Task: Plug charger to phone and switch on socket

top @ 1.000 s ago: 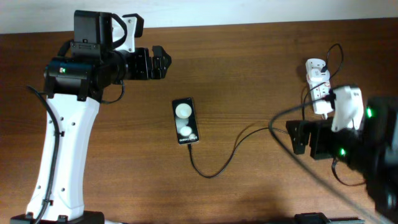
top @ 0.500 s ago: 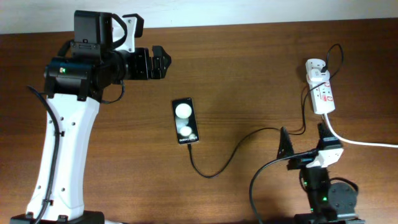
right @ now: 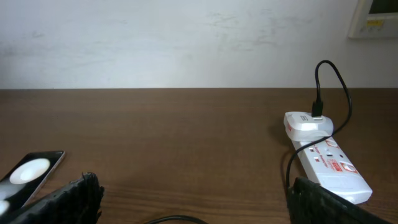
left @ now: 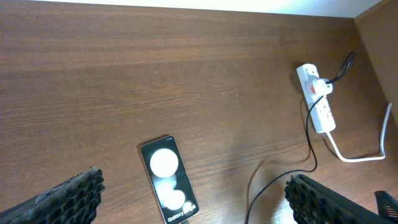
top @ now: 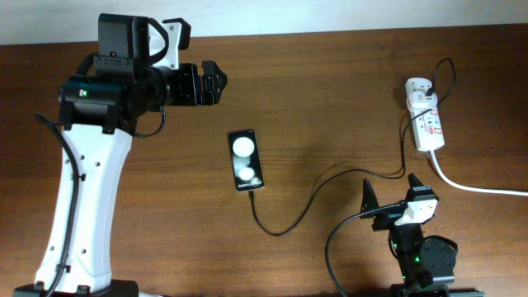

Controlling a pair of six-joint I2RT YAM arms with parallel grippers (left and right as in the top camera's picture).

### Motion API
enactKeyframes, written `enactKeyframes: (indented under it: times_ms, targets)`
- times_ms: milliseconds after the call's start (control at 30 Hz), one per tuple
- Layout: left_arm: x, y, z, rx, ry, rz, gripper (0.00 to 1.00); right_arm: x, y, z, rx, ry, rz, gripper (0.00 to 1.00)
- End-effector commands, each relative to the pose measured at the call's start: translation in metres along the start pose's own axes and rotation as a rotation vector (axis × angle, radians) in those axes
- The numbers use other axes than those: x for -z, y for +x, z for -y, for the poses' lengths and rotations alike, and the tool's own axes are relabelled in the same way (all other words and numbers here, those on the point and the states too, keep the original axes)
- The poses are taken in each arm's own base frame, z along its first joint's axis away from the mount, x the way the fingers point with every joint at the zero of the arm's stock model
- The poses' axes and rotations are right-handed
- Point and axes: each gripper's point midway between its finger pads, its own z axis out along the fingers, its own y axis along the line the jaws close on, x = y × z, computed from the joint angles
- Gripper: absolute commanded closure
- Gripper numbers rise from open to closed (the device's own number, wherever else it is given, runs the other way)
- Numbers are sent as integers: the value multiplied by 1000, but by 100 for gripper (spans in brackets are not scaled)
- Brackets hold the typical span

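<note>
- The left jaws are spread wide and hold nothing. Only the dark tips of the fingers (left: 68, 193) show, at the bottom corners of the left wrist view.
- The right jaws are also wide apart and empty. Their fingers (right: 74, 199) are cut off by the lower edge of the right wrist view.
- The phone (top: 247, 161) lies flat on the table (top: 330, 82), screen up. It is ahead of the left jaws, well apart from them and between the lines of their two fingers.
- From the right jaws the phone sits ahead on the left-finger side, half cut off by the picture's edge.
- The charger (top: 277, 234) runs as a thin black cable from the phone's text end, loops across the table and passes just ahead of the right jaws.
- The plug tip is too small to tell whether it sits fully in the phone.
- The socket (top: 426, 120) lies ahead of the right jaws on the right-finger side, apart from them, with the white adapter (right: 309, 124) at its far end.
- The position of the switches beside the red marks (right: 339, 167) cannot be made out.
- The thick white cord (top: 470, 188) leaves the socket and runs out of the overhead view.
</note>
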Motion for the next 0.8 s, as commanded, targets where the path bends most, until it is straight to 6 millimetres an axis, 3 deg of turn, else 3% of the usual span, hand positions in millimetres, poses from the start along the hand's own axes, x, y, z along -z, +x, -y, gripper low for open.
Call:
enactKeyframes:
  times_ms: [0, 100, 200, 300, 433, 533, 633, 767]
  targets:
    - [9, -4, 2, -16, -2, 25, 1, 0, 2, -2, -6, -12, -2, 1]
    - [9, 10, -4, 6, -30, -31, 1, 0, 2, -2, -6, -12, -2, 1]
    - [12, 11, -26, 1, -170, -22, 1, 0, 2, -2, -6, -12, -2, 1]
    - [29, 15, -24, -44, -181, 129, 1, 0, 2, -2, -6, -12, -2, 1]
    - [24, 61, -46, -87, -205, 250, 1, 0, 2, -2, -6, -12, -2, 1]
    - [15, 117, -76, -76, -236, 304, 1, 0, 2, -2, -6, -12, -2, 1]
    - [9, 158, -94, -75, -261, 362, 1, 0, 2, -2, -6, -12, -2, 1]
    - [2, 196, -103, -177, -282, 420, 1, 0, 2, -2, -6, -12, -2, 1]
